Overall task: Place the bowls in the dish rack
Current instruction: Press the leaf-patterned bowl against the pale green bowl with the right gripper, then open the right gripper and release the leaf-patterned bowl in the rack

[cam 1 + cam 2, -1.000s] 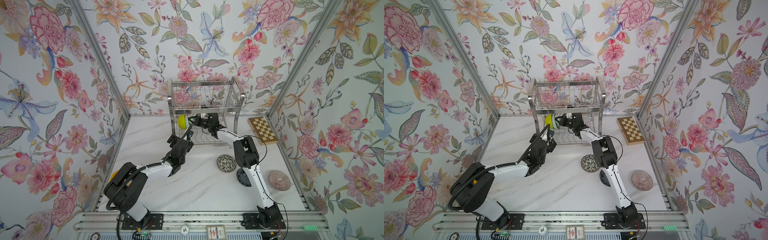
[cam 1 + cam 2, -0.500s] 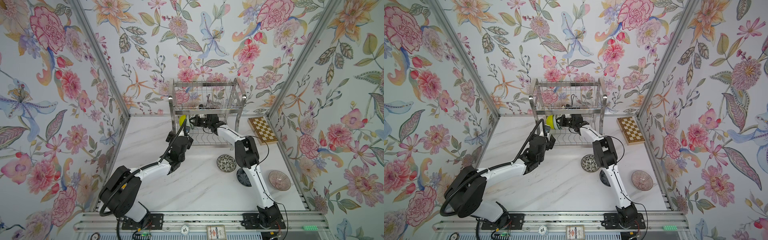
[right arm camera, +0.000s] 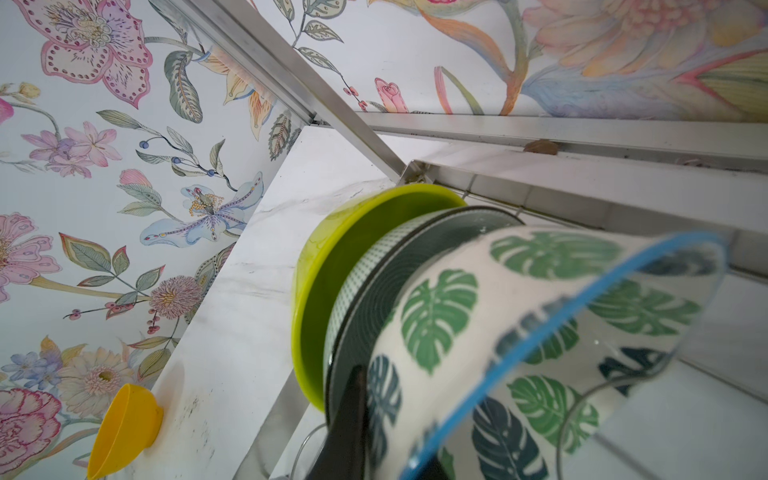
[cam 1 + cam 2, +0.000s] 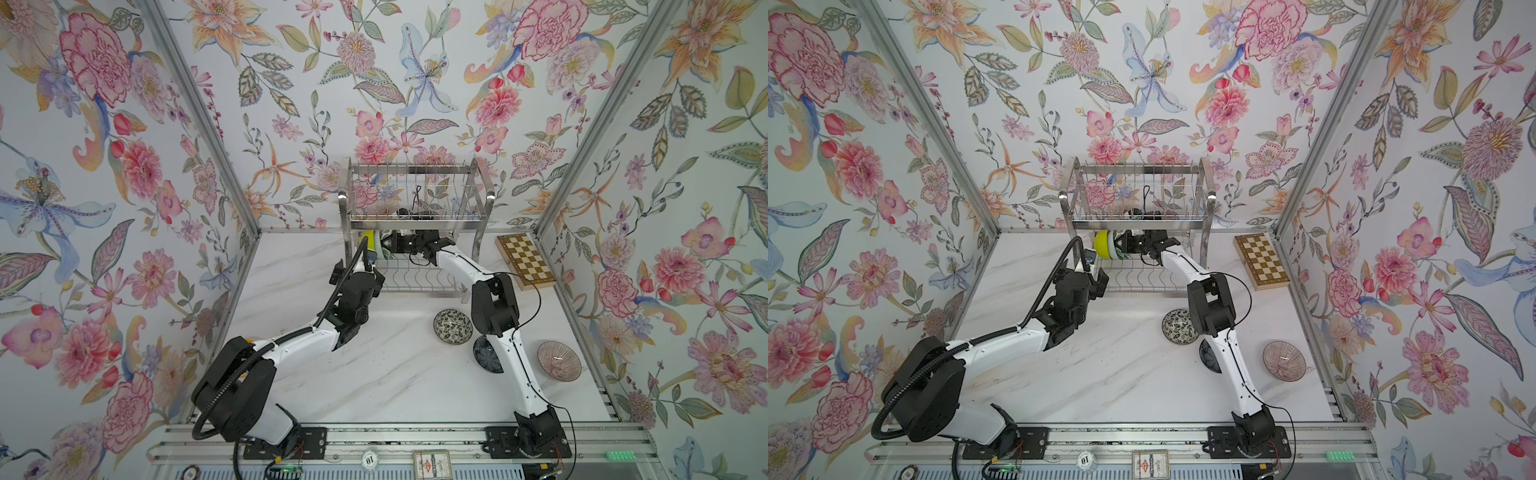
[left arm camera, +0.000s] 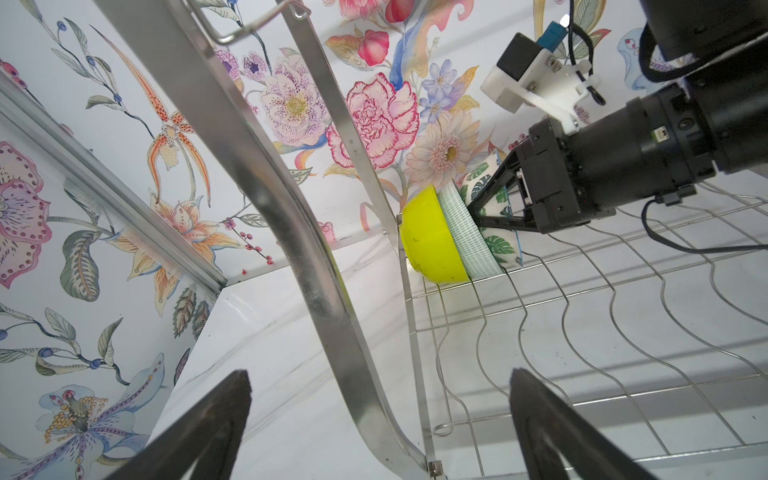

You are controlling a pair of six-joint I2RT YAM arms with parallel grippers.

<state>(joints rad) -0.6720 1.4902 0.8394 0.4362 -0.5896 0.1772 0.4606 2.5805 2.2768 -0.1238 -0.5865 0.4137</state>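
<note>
Leaf-print white bowl point(image 5: 478, 185) at steel wire dish rack point(image 4: 415, 195)
Found right gripper point(image 5: 476, 215) clenched on it, left gripper point(image 5: 380, 374) released.

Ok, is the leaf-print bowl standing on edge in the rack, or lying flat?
On edge. The leaf-print bowl stands on its rim in the dish rack, nested against the aqua bowl.

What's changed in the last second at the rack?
The left arm swung slightly left; the left gripper stays open beside the dish rack. The right gripper still pinches the leaf bowl in the lower tier, next to the aqua bowl and lime bowl. The floral bowl, navy bowl, pink bowl, chessboard: unmoved.
</note>
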